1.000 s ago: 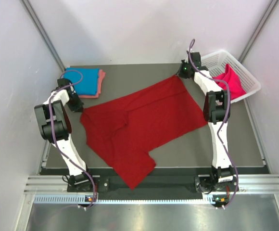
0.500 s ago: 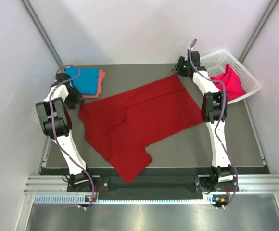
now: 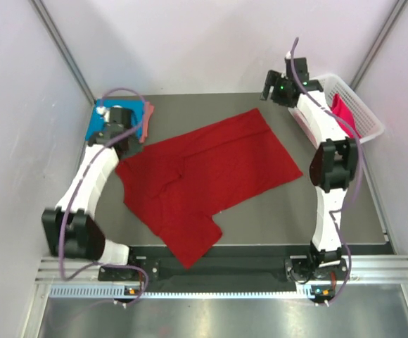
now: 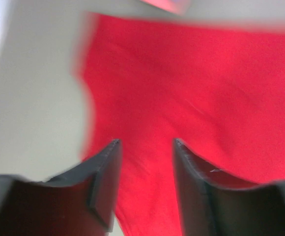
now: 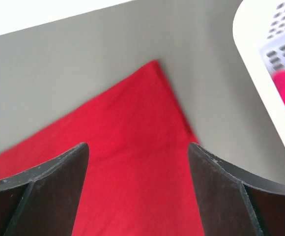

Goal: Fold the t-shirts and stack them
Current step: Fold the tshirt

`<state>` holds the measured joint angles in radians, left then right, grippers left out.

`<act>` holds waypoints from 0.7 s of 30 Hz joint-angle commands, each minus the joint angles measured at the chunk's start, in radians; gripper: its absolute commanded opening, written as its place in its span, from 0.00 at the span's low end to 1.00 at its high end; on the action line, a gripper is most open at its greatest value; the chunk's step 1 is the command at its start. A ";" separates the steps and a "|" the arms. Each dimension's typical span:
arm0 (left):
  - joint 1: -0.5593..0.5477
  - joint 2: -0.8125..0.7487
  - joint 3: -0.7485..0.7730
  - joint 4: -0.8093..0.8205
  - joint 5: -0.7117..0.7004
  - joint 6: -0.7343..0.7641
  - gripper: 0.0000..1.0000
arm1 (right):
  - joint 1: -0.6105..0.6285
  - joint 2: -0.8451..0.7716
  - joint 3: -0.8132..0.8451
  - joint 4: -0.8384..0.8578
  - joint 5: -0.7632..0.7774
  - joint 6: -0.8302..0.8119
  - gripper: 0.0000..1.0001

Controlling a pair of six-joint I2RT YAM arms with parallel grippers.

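Note:
The dark red t-shirt (image 3: 211, 176) lies spread out flat across the middle of the table. My left gripper (image 3: 125, 144) hovers open over its left edge; in the left wrist view the red cloth (image 4: 206, 83) shows between the parted fingers (image 4: 105, 167), with nothing gripped. My right gripper (image 3: 268, 90) hangs wide open above the shirt's far corner (image 5: 155, 66). A folded bright blue t-shirt (image 3: 96, 125) on a salmon pink one (image 3: 146, 116) sits at the back left, partly hidden by my left arm. The hot pink t-shirt (image 3: 342, 113) lies in the basket.
The white lattice basket (image 3: 362, 116) stands at the back right corner, and its rim (image 5: 260, 54) is close to my right gripper. Grey tabletop (image 3: 330, 211) shows right of the red shirt. White walls enclose three sides.
Both grippers opened and let go of the red shirt's corners, then rose off it. The left arm swung inward and the right arm lifted toward the back. The shirt now rests flat.

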<state>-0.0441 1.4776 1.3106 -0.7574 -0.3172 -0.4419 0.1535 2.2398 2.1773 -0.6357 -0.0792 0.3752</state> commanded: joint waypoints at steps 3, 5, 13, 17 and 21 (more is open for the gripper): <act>-0.328 -0.308 -0.210 -0.120 0.090 -0.150 0.42 | 0.069 -0.331 -0.236 -0.111 0.036 -0.061 0.81; -0.437 -0.408 -0.291 -0.137 0.096 -0.191 0.38 | 0.087 -0.457 -0.406 -0.085 0.029 -0.061 0.81; -1.156 -0.459 -0.464 -0.234 -0.057 -0.607 0.42 | 0.141 -0.753 -0.764 -0.044 0.024 -0.062 0.81; -1.332 -0.286 -0.470 -0.221 -0.048 -0.702 0.43 | 0.153 -0.830 -0.904 -0.024 0.015 -0.048 0.82; -1.369 -0.220 -0.494 -0.142 0.009 -0.739 0.38 | 0.159 -0.885 -0.970 -0.030 0.019 -0.059 0.81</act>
<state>-1.3941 1.2495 0.8356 -0.9394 -0.3176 -1.0878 0.2985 1.4387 1.2213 -0.6922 -0.0620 0.3321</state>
